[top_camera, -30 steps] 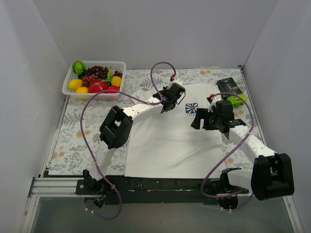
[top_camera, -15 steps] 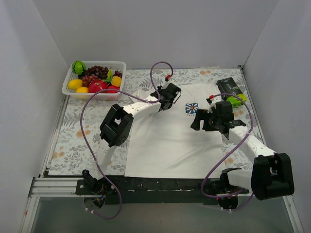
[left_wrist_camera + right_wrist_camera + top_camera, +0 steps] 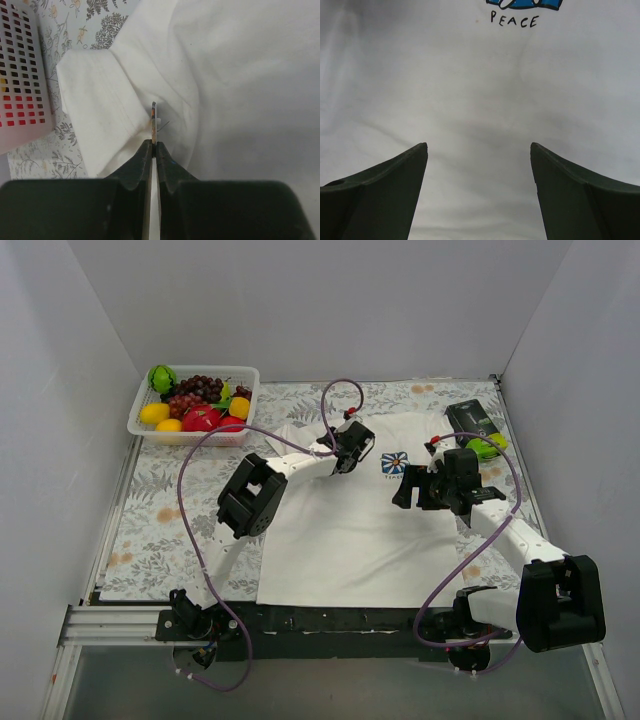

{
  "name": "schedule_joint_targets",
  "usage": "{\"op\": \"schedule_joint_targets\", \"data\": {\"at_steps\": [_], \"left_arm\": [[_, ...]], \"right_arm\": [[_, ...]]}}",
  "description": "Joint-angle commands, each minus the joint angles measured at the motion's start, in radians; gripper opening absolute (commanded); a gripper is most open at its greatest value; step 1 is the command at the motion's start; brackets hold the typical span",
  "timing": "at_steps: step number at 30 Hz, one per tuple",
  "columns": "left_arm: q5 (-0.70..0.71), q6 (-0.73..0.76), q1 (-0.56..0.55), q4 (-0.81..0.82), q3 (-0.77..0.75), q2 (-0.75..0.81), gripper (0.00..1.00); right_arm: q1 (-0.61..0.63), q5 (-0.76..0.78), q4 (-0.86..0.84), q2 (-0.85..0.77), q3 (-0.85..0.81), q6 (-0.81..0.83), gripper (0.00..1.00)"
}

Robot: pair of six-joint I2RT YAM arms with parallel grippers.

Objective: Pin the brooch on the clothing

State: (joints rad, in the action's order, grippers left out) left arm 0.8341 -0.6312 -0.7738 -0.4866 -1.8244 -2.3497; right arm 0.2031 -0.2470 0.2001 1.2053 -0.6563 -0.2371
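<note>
L jaws clamped on brooch (image 3: pixel 154 122), edge-on, face hidden; R jaws apart over T-shirt (image 3: pixel 480 90), logo (image 3: pixel 522 4) cut off.

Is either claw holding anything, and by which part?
The left claw pinches the brooch by its lower edge; the right claw is open and empty.

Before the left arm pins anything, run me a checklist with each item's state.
1. Left jaws shut on the brooch, held edge-on: ok.
2. Brooch over the T-shirt, by its folded sleeve: ok.
3. Pin open and aimed at the fabric: cannot tell.
4. Fabric flat beneath the brooch: not ok, creased.
5. Right jaws open, gripping nothing, below the logo: ok.
</note>
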Motion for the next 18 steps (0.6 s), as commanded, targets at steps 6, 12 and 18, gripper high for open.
{"op": "schedule_joint_targets", "data": {"at_steps": [6, 12, 18], "left_arm": [[-0.032, 0.01, -0.019, -0.003, -0.045, -0.019, 0.0], [-0.059, 0.022, -0.038, 0.0, -0.065, -0.02, 0.0], [-0.094, 0.022, -0.05, -0.001, -0.078, -0.022, 0.0]], "right_arm": [[-0.004, -0.011, -0.036, 0.008, 0.001, -0.005, 0.9], [-0.004, -0.012, -0.037, 0.013, 0.001, -0.005, 0.9], [-0.004, -0.009, -0.034, 0.014, 0.0, -0.004, 0.9]]}}
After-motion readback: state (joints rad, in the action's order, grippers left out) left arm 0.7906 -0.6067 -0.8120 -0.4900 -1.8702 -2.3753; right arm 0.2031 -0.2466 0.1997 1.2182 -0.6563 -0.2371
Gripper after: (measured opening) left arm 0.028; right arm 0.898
